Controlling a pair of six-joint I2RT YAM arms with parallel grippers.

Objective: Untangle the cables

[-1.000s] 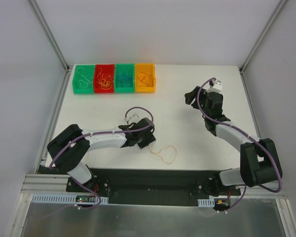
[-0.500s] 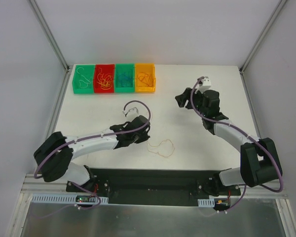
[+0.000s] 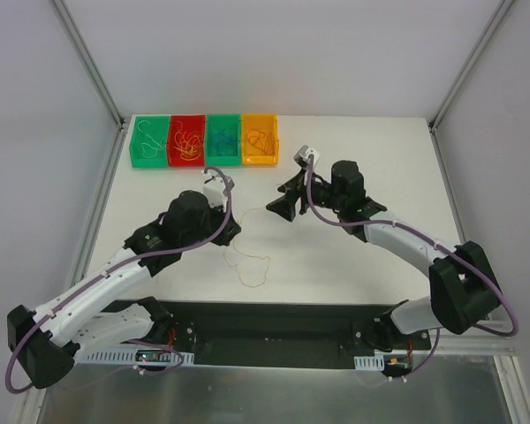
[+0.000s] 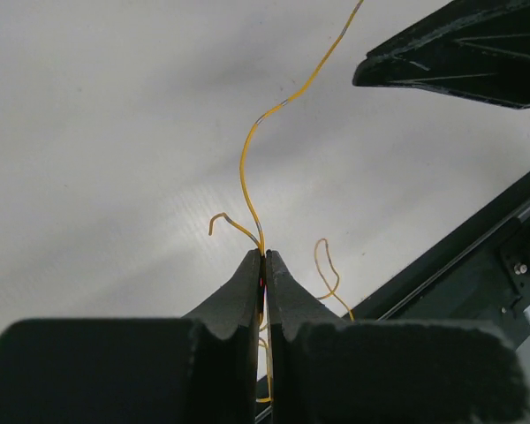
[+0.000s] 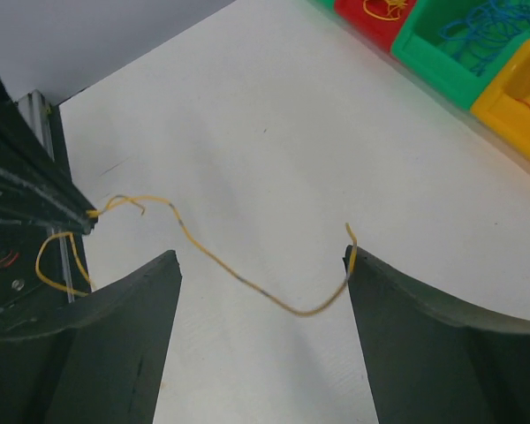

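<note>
My left gripper [image 4: 263, 256] is shut on a thin yellow cable [image 4: 252, 150], which rises from its tips toward the right gripper's finger [image 4: 459, 53]. A loose orange loop [image 4: 325, 265] hangs beside the jaws. From above, the left gripper [image 3: 231, 223] sits mid-table, with cable loops [image 3: 252, 269] trailing toward the front edge. My right gripper [image 3: 278, 210] faces it from the right. In the right wrist view this gripper [image 5: 261, 254] is open. The yellow cable [image 5: 238, 276] sags across its gap, the free end touching the right fingertip [image 5: 358, 265].
Four bins stand in a row at the back left: green [image 3: 148, 155], red [image 3: 186, 157], green [image 3: 223, 155] and orange [image 3: 260, 155], each holding loose cables. The black mounting rail [image 3: 274, 322] runs along the front edge. Purple arm cables loop over both wrists.
The left gripper shut on the yellow cable, then moved back and left, dragging the loops along. The right arm swung left toward the left gripper, jaws opening slightly.
</note>
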